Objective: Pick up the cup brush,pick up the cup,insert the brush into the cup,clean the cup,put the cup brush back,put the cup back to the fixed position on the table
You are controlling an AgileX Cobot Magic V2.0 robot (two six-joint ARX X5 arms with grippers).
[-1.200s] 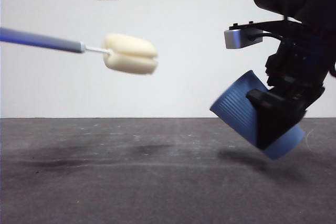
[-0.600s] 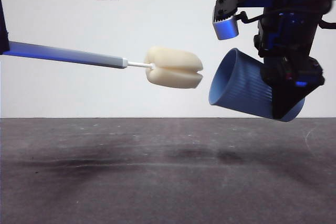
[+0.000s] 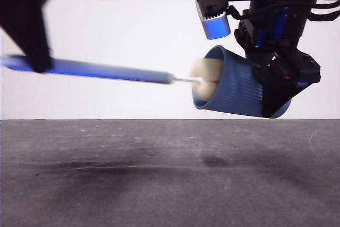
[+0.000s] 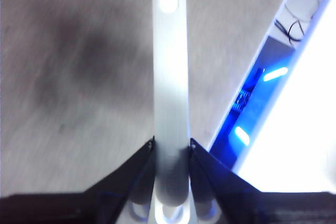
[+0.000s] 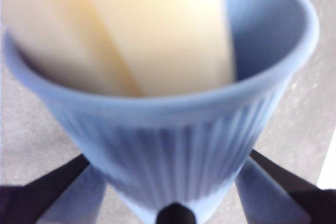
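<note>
Brush entering cup, both held clear of the counter [image 3: 170, 184]. The right hand [image 3: 276, 86] is clamped on the cup [image 3: 236, 86] near its base, at the right of the scene. The cup is tipped almost onto its side, with its mouth facing left toward the incoming tool. This tilt presents the opening in line with the cup brush [image 3: 117, 72], so the head can travel straight in without meeting the rim. The left hand [image 4: 170, 153], at the far left, is closed on the brush's blue handle near its tail end. This leaves most of the shaft free to reach across the gap. The cream sponge head sits partly inside the mouth; the right wrist view shows it filling much of the opening. Insertion appears under way but not complete. The next stroke likely calls for steady alignment, since an off-axis push could lever the cup in its grip.
</note>
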